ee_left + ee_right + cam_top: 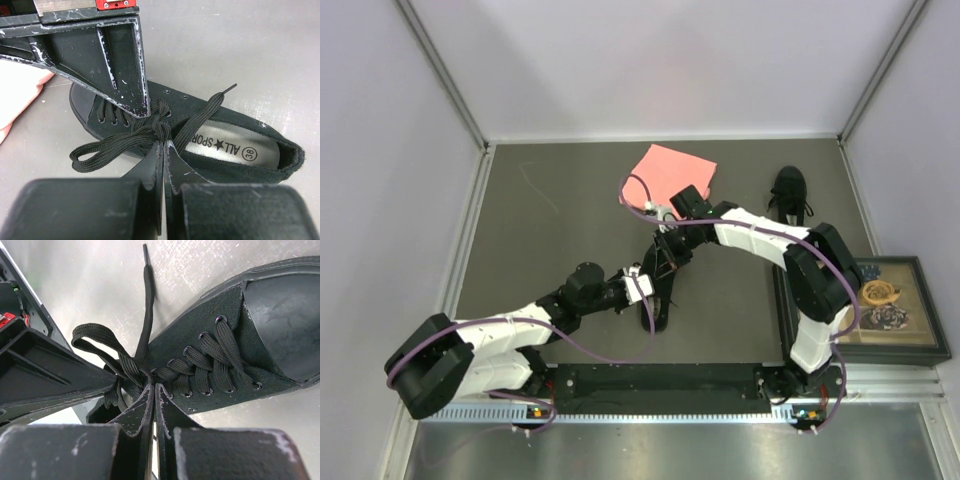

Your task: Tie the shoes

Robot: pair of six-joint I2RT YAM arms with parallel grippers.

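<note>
One black shoe (658, 308) lies mid-table between both arms; its pale insole (235, 147) and toe cap (285, 320) show in the wrist views. My left gripper (164, 143) is shut, its tips pinching the lace at the knot (159, 125). A lace loop (100, 149) trails left and a free end (215, 102) crosses the opening. From the other side my right gripper (152, 386) is shut on lace strands at the same knot. In the top view, the left gripper (642, 285) and right gripper (666, 258) almost touch. A second shoe (790, 192) stands far right, untouched.
A pink folded cloth (672, 172) lies behind the right wrist. A black-rimmed tray (892, 305) rests at the table's right edge. Grey walls close in the table on three sides, and a black rail (660, 380) runs along the near edge.
</note>
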